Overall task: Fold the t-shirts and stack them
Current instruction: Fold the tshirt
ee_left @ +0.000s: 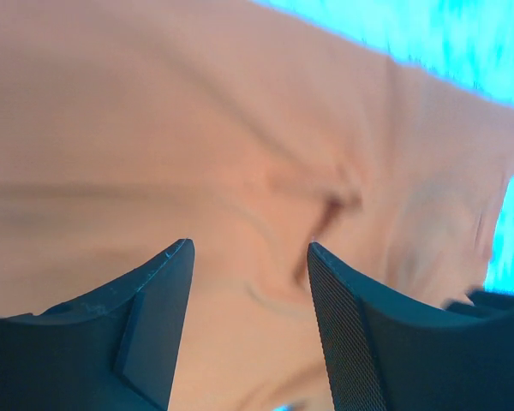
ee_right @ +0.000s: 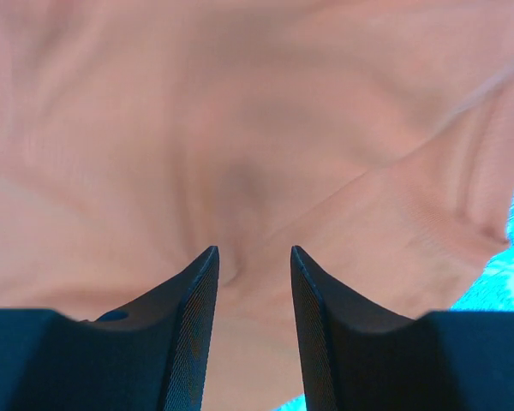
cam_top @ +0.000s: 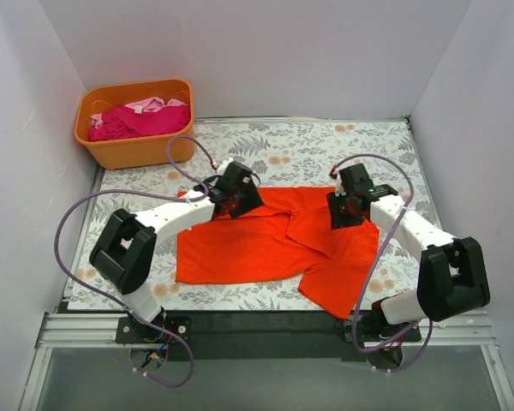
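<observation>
We see the soft orange-red t-shirt (cam_top: 248,248) lying rumpled on the floral desk (cam_top: 308,154). Both the left jaws and the right jaws stand spread over its creased cloth — pinching nothing, as far as blurred close views tell.
</observation>
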Available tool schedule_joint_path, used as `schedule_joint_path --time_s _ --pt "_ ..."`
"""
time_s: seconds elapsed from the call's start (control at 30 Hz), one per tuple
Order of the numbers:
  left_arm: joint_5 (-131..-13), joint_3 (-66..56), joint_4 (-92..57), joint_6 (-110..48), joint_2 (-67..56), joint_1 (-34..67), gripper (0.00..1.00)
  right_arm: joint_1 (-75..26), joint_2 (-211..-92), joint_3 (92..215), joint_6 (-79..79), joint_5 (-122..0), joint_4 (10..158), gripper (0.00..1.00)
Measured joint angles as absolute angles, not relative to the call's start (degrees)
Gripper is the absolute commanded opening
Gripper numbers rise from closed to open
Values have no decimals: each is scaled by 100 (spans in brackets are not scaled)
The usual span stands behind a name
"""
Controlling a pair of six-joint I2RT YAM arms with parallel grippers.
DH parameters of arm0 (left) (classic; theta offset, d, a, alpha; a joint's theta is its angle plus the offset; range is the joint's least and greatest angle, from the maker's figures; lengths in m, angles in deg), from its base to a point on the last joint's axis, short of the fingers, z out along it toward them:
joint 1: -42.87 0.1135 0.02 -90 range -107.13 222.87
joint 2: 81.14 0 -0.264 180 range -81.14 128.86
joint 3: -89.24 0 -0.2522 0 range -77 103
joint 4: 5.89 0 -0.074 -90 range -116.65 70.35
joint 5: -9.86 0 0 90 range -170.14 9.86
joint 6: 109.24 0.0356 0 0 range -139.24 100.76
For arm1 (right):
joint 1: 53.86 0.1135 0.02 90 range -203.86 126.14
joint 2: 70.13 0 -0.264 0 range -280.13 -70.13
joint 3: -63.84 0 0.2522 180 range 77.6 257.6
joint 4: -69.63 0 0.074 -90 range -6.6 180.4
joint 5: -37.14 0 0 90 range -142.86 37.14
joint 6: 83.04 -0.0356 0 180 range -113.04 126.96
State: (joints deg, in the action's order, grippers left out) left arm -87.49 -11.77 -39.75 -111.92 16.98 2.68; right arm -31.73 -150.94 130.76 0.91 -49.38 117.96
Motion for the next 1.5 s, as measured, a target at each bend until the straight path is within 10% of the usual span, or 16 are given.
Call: schedule_joint_path --time_s 1.1,1.37,1.5 --pt "-9794 117 -3688 -9588 3552 2552 46 -5577 -18382 15142 -825 -5959 9173 39" --pt "-9761 421 -3590 -9210 3740 2550 57 -5612 -18478 15551 -591 -5902 9438 41" --pt "-9890 -184 -3769 -9098 2957 2428 79 -5629 -17907 15450 -551 -5744 9753 43"
